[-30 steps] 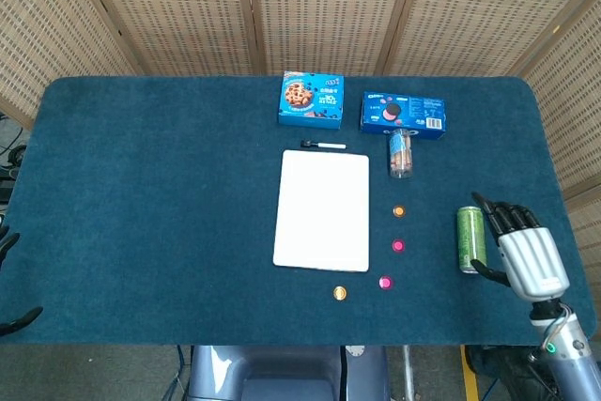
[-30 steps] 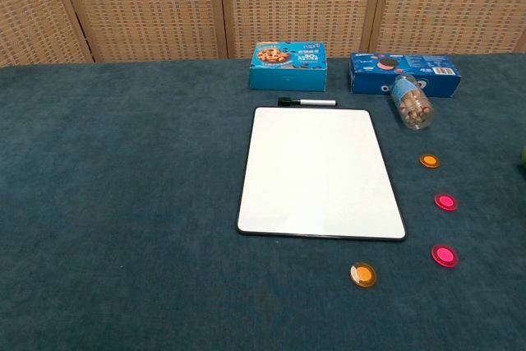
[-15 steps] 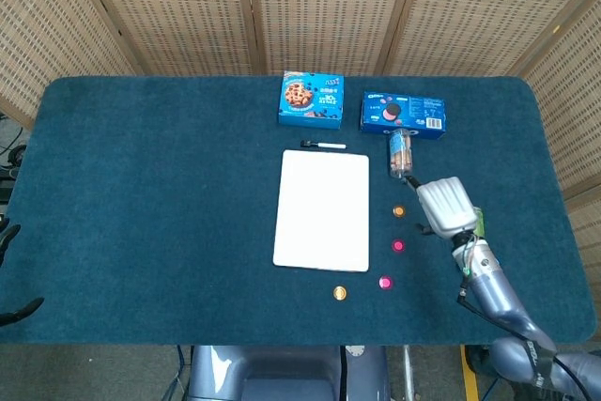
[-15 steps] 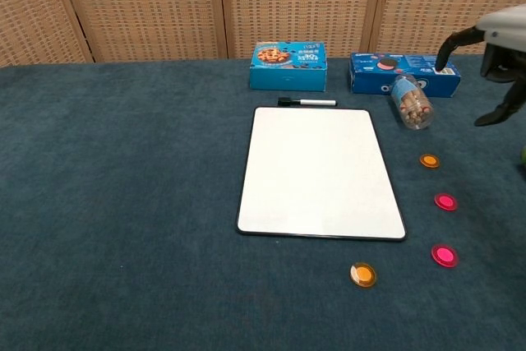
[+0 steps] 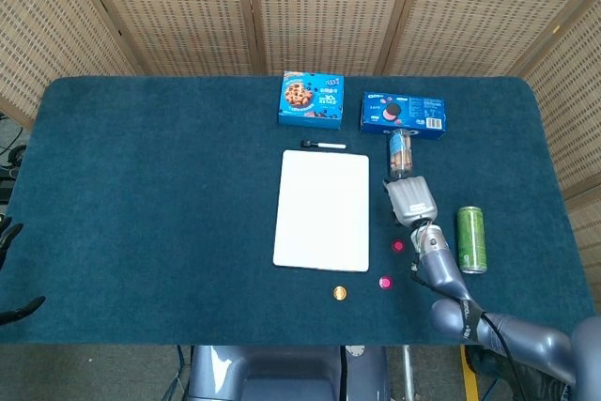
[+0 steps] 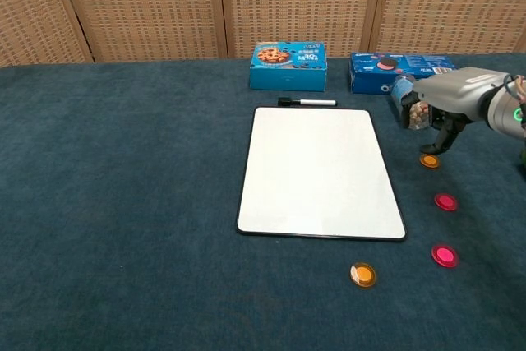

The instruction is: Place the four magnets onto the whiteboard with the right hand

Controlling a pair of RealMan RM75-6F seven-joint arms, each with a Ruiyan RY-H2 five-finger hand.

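The white whiteboard lies flat mid-table with nothing on it. Right of it on the cloth lie an orange magnet, two pink magnets and a second orange magnet. My right hand hovers over the far orange magnet, covering it in the head view. Its dark fingers point down just above that magnet and hold nothing. Only fingertips of my left hand show at the table's left edge, spread and empty.
A black marker lies along the board's far edge. Behind it stand a blue cookie box and an Oreo box. A clear snack tube lies beside my right hand. A green can lies to its right.
My right hand has swung in from the table's right edge, past the green can, leftward and down over the far orange magnet. The magnets and the board have not moved.
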